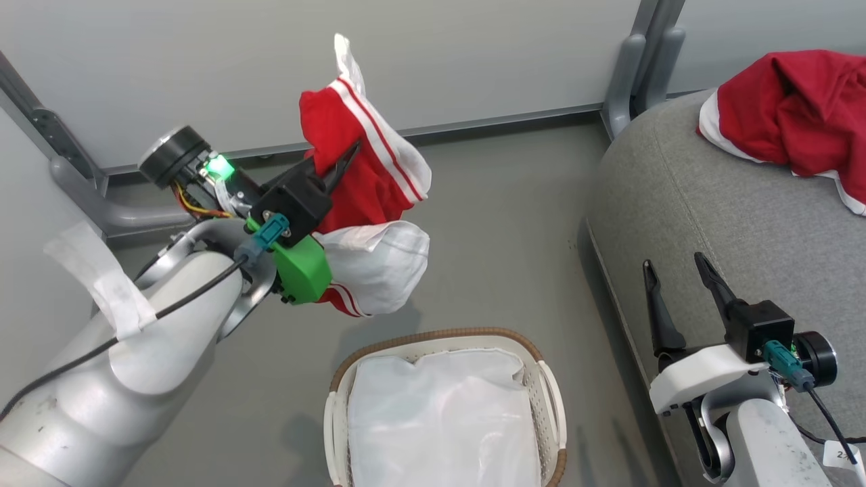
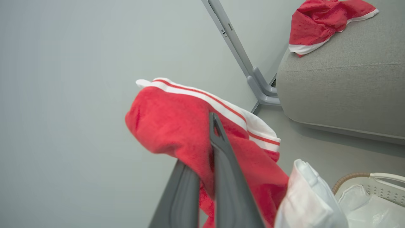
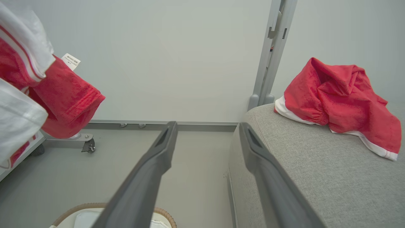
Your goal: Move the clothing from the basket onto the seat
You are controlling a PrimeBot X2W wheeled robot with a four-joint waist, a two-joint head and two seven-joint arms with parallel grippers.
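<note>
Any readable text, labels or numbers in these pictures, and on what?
None reads clearly.
White care label on the held red-and-white striped garment: print too small.
White tag at the head view's lower right: digits cut off, blurred.

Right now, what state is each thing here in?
striped garment: held up in the air.
left jaws: shut on the striped garment.
right jaws: open, empty.
red garment: crumpled on the seat.
basket: white liner inside, no red clothing visible.
</note>
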